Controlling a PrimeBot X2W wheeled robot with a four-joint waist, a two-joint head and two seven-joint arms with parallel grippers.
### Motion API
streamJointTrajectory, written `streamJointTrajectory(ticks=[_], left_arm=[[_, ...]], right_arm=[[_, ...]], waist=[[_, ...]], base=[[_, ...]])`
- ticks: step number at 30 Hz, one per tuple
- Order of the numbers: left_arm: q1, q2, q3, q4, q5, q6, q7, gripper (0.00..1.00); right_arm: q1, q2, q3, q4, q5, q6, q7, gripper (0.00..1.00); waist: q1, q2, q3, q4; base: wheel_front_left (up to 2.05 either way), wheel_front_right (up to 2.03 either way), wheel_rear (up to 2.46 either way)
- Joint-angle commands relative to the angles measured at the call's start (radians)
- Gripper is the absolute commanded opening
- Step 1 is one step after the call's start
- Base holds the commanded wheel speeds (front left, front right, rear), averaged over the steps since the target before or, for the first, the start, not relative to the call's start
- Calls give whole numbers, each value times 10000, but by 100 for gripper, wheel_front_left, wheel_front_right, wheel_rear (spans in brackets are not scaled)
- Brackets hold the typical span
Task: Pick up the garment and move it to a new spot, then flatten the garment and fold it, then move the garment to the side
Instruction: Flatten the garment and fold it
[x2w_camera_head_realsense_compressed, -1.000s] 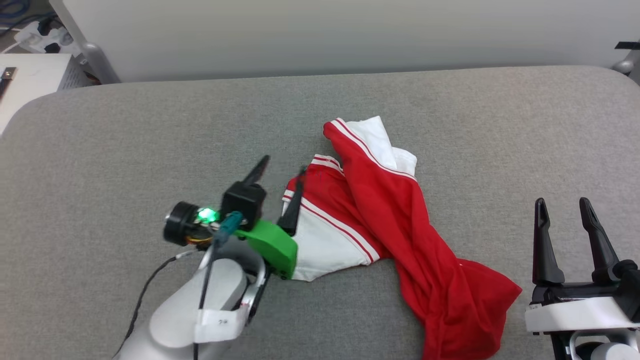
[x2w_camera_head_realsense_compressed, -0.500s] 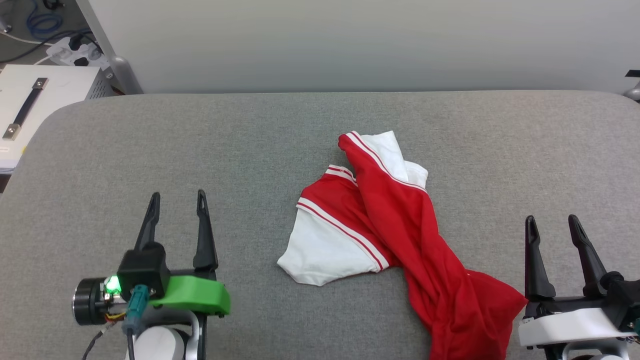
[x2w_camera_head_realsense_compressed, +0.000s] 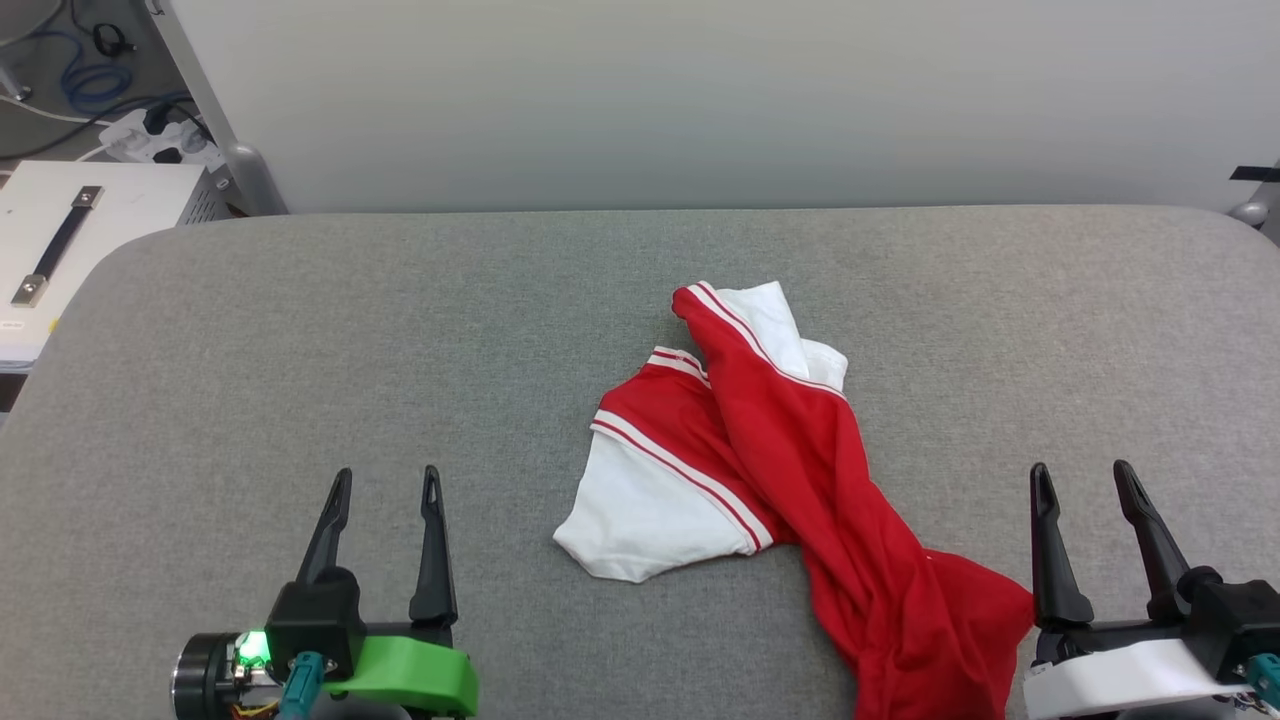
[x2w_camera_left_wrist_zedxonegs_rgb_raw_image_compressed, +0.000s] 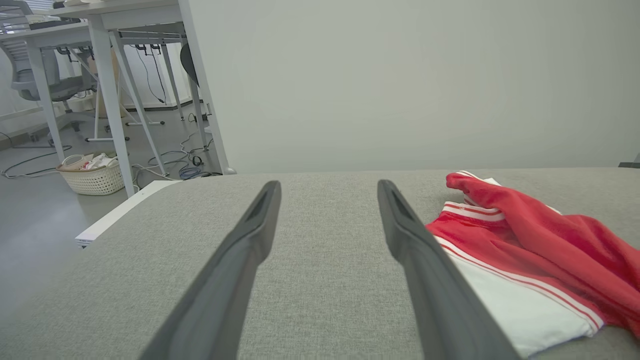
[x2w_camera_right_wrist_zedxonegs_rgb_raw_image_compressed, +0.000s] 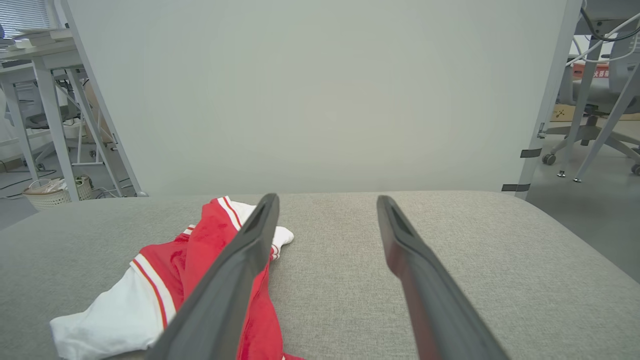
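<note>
Surface: grey woven tabletop (x2w_camera_head_realsense_compressed: 400, 320), padded look, rounded corners; flat pale wall panel (x2w_camera_head_realsense_compressed: 700, 100) behind it.
Left side: left gripper (x2w_camera_head_realsense_compressed: 387, 472), two long dark fingers spread apart and empty, tips over bare grey cloth.
Right side: right gripper (x2w_camera_head_realsense_compressed: 1081, 468), fingers likewise parted, gripping nothing.
Task thing: garment (x2w_camera_head_realsense_compressed: 800, 470) lies crumpled between the two grippers. It is well apart from the left fingers; its red tail end is just beside the right gripper's inner finger, contact unclear.
In the way: bare cloth lies between the left fingers and the white sleeve.
Fabric: thin and soft; red body twisted into a long ridge, white sleeve lying flat, red-and-white striped trim.
Further out: white box (x2w_camera_head_realsense_compressed: 80, 230) with a black strap handle past the left fingers; power strip (x2w_camera_head_realsense_compressed: 150, 140) and cables on the floor; wicker basket (x2w_camera_left_wrist_zedxonegs_rgb_raw_image_compressed: 92, 175) under a desk.
Change: 1 s ago the left fingers were at the striped sleeve edge; now they are pulled back. The garment's crumple is unchanged, and the head camera has shifted.
</note>
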Motion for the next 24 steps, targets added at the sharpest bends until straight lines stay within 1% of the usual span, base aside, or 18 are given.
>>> streamJointTrajectory(ticks=[1, 5, 18, 24], left_arm=[[208, -83, 113, 8, 167, -130, -56, 100], [395, -204, 384, 30, 349, -366, -56, 100], [647, -537, 845, 238, 726, -865, -57, 100], [674, -598, 935, 281, 817, -959, -57, 100]], right_arm=[[130, 18, 31, 37, 27, -7, -46, 100], [194, 18, 34, 59, 14, -7, -46, 100], [373, 18, 118, 142, 14, -7, -46, 100], [397, 18, 145, 137, 16, -7, -46, 100]], waist=[[0, 0, -47, 1], [0, 0, -134, 24], [0, 0, -426, 127], [0, 0, -440, 135]], base=[[0, 0, 0], [0, 0, 0], [0, 0, 0], [0, 0, 0]])
